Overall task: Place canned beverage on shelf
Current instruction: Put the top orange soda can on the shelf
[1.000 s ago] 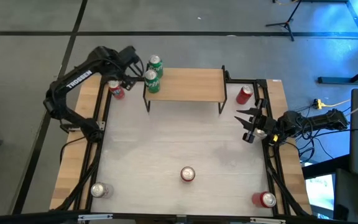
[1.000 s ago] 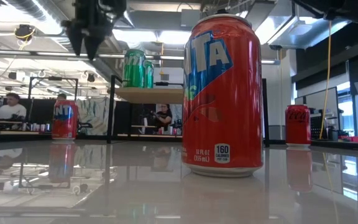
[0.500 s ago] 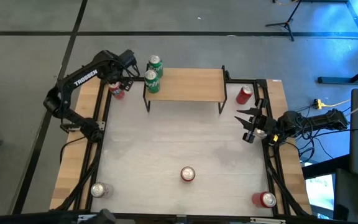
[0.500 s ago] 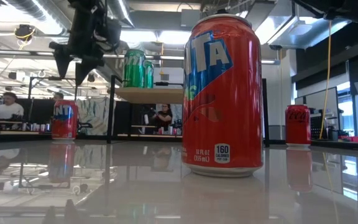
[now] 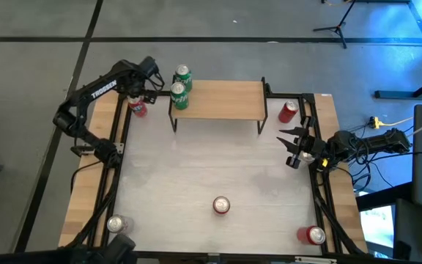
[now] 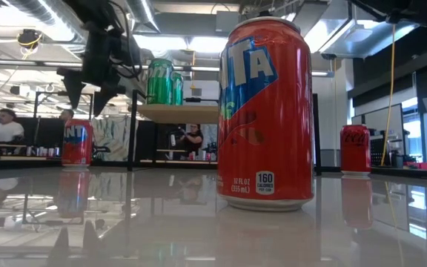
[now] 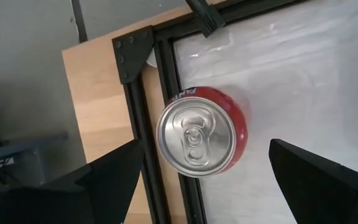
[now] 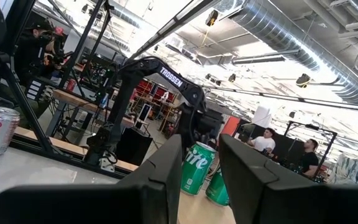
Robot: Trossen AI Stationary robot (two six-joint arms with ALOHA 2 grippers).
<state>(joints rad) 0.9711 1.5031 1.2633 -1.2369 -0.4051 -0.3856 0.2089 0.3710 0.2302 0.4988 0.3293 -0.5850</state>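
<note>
Left end effector [image 5: 142, 89] hangs directly above the red can [image 5: 138, 108] at the far left corner of the bench [image 5: 196, 169], just left of the shelf [image 5: 222, 99]. In the left wrist view the can top [image 7: 196, 137] sits between the two spread fingers [image 7: 110, 177], nearly centred, with clear gaps either side; nothing gripped. Low view confirms the end effector [image 6: 87, 74] is above the can [image 6: 77, 142], not yet down around it.

Can stands upright, long axis vertical, so it lies straight below the end effector. Judgement: a vertical descent should bring the fingers around the can body. It stands close against the black frame rail [image 7: 145, 155], so the finger on that side has little room.

Two green cans [image 5: 181, 86] stand at the shelf's left end; the rest of the board is bare.

Right end effector [image 5: 293, 147] waits near the right bench edge, fingers narrowly parted, empty. Left arm is clearly nearer this can.
</note>
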